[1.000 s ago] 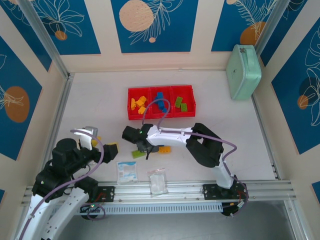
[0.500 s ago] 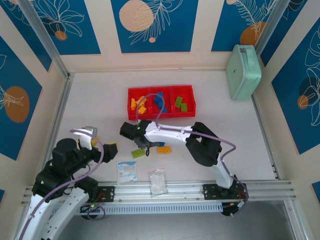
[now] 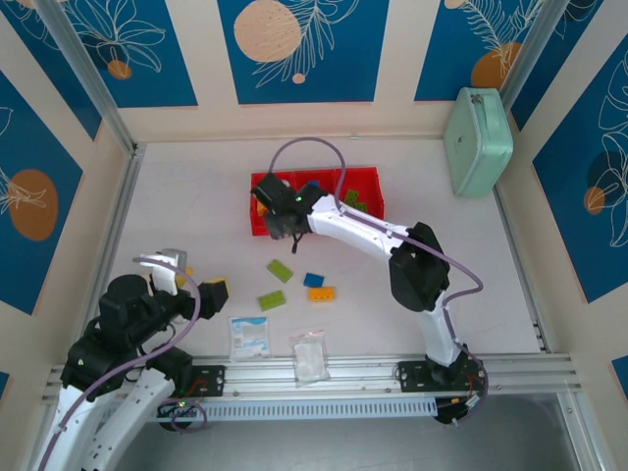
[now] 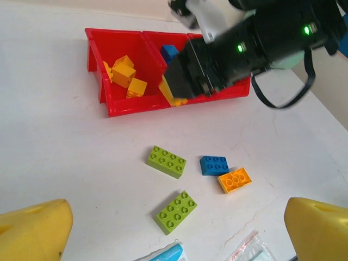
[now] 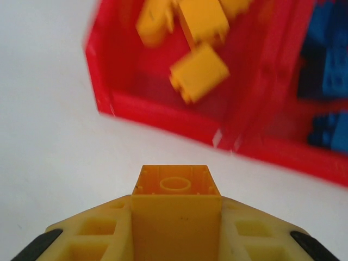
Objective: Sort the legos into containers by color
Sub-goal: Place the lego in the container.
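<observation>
At the front wall of the low red plastic tray's point(image 4: 136, 106) left compartment, a yellow plastic brick point(image 5: 176, 204) sits pinched in the right gripper point(image 5: 176, 234), bare white table point(image 4: 65, 152) lies open nearer, and the left gripper point(image 4: 176, 236) hovers spread wide to the left of four loose bricks point(image 4: 166, 161).

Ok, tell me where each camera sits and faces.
Top external: high behind the robot, looking down; left gripper and right gripper show.
Left wrist: low, facing the red tray; own yellow fingers at bottom corners.
Right wrist: facing the tray's near wall; own fingers clamp a yellow brick.
Shared: both wrist views see the tray's loose yellow bricks.
</observation>
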Motion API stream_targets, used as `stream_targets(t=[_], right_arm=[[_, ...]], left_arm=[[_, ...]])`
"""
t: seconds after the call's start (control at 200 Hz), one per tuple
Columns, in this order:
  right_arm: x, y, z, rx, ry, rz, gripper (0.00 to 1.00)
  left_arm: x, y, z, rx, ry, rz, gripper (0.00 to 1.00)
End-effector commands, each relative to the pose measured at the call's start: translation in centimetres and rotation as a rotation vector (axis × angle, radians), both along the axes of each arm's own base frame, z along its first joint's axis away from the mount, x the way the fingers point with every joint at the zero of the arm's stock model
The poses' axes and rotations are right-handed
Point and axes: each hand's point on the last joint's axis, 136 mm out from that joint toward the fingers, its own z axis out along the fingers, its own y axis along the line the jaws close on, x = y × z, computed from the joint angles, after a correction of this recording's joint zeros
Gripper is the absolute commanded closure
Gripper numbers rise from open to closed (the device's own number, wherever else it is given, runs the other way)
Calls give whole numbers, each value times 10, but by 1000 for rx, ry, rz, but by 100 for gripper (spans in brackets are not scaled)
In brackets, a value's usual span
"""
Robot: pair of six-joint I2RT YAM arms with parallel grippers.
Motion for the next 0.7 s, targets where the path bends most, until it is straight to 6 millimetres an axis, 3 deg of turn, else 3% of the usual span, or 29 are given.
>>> stream_targets(t=[0.0,0.24,0.455,0.61,0.695], right_arm=[[14,29,-6,31,-14,142,84],[60,45,-12,141,20,147,83],[75,49,-25,199,103,125,77],[70,47,-29,216,146,100,63],[66,47,-27,228,159,104,47]], left_arm=[[3,8,-6,13,17,50,1],[5,10,-7,20,19,63,1],[6,10,-8,25,26,65,1],[7,9,-9,26,30,62,1],[7,8,-9,28,32,60,1]])
